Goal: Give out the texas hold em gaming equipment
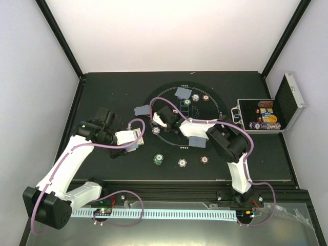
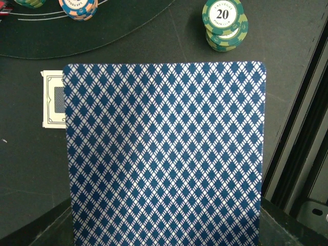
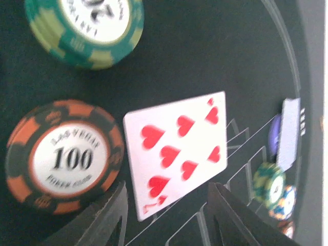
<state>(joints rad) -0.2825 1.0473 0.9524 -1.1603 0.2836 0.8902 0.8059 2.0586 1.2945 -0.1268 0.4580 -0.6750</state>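
Just past parted right jaws lies a seven (image 3: pixel 177 154); left jaws pinch a deck of cards.

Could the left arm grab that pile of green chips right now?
Probably not yet. The left gripper is holding a deck of blue diamond-patterned playing cards, so it has no free grip. The stack of green poker chips stands just ahead with nothing covering it.

Chip stacks (image 1: pixel 182 162): probably nine, in three groups of green, white and brown-red, some partly hidden. Cards (image 1: pixel 183 93): four, one face-up. Metal case (image 1: pixel 290 100): one.
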